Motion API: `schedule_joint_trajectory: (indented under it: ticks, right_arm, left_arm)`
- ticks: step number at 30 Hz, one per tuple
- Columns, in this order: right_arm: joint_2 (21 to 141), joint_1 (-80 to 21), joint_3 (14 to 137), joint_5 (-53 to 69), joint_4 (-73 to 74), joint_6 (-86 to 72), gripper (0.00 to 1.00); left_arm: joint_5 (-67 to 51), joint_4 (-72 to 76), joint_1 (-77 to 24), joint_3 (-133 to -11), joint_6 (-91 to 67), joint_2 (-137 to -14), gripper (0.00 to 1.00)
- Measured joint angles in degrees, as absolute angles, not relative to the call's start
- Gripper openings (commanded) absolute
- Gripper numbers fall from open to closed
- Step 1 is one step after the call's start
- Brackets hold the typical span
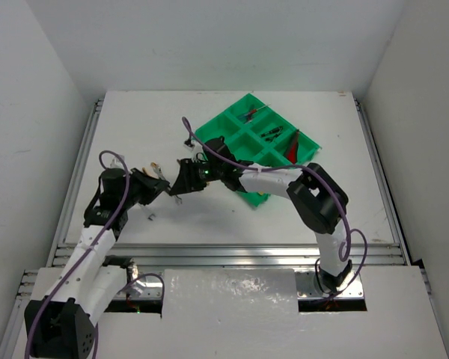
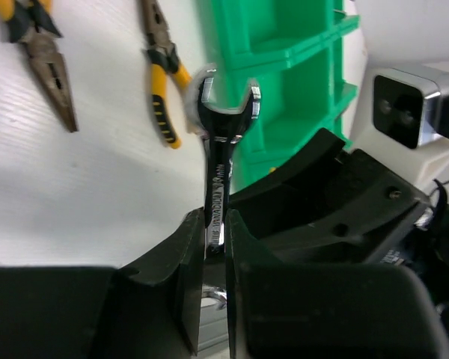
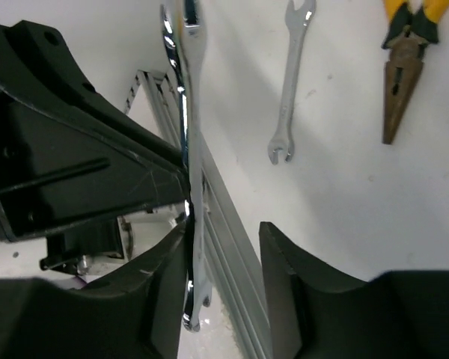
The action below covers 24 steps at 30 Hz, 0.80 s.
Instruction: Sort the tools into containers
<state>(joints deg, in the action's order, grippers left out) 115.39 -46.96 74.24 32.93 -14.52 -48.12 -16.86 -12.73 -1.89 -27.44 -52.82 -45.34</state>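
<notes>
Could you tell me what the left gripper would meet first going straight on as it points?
Probably the right gripper, facing it closely in the overhead view, its jaws open around the wrench that the left gripper holds; depth is uncertain.

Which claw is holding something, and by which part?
The left gripper clamps a small wrench by its shank. The right gripper straddles its other end, jaws not yet shut.

The white counter [image 1: 209,224] carries a green tray [image 1: 228,123] near its far right corner (set askew), two pliers [image 2: 51,71] and a wrench [image 3: 288,82].
</notes>
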Motion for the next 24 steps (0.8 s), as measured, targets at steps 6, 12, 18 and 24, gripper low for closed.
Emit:
schedule_joint_trajectory:
  ticks: [6,12,18,24]
  right_arm:
    - [117.12,-48.6,77.45,33.15,-14.72,-49.15,0.0]
    - [115.74,-48.25,73.76,29.76,-14.98,-49.93,0.0]
    - [107.87,-40.97,61.39,20.64,-11.4,-52.75,0.0]
    - [103.39,-32.1,59.75,9.67,-5.85,-53.49,0.0]
  left_arm:
    - [-19.38,-9.82,-1.98,-27.31,-53.89,-45.52,0.13]
    - [-16.67,-14.85,-2.09,-31.48,-50.54,-47.64,1.0]
    - [-5.17,-25.19,-2.2,-45.21,-44.42,-48.34,1.0]
    - [0.3,-28.47,-2.2,-47.62,-40.27,-46.33,1.0]
